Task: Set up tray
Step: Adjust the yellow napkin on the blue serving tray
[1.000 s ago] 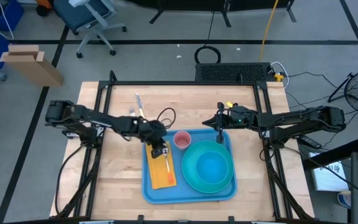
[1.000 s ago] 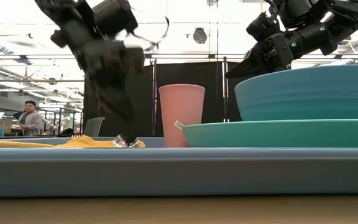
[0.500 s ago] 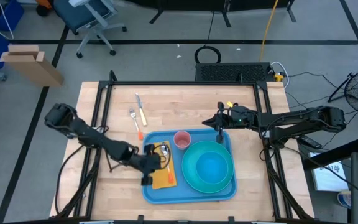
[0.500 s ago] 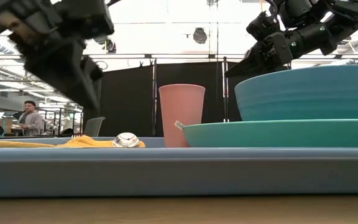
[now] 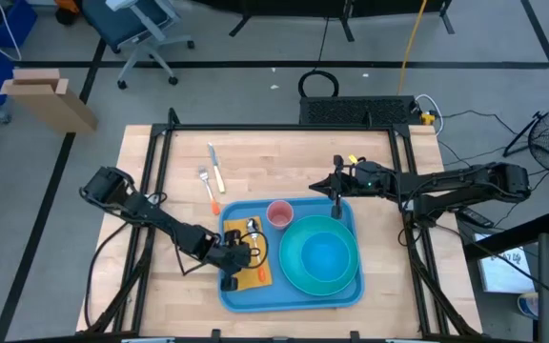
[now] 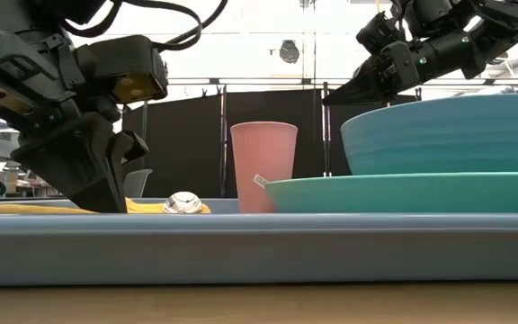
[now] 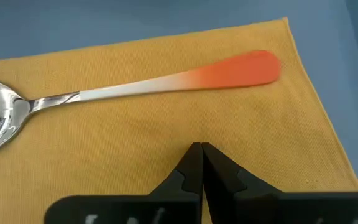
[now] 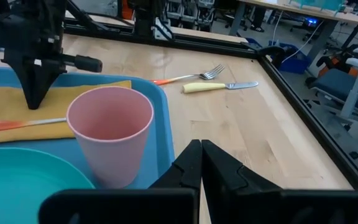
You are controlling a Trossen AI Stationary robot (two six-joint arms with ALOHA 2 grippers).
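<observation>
While the left gripper (image 7: 201,147) hangs pinched together over the yellow napkin (image 7: 135,149) | spoon (image 7: 129,87) lies loose beside it | blue tray (image 5: 229,286) sits mid-table | right gripper (image 8: 201,144) pressed closed behind the pink cup (image 8: 109,134)

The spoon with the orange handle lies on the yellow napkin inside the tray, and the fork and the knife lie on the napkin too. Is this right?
Not quite. The spoon does lie on the yellow napkin inside the tray, but the high view shows the fork and the knife on the bare wooden table, outside the tray.
</observation>
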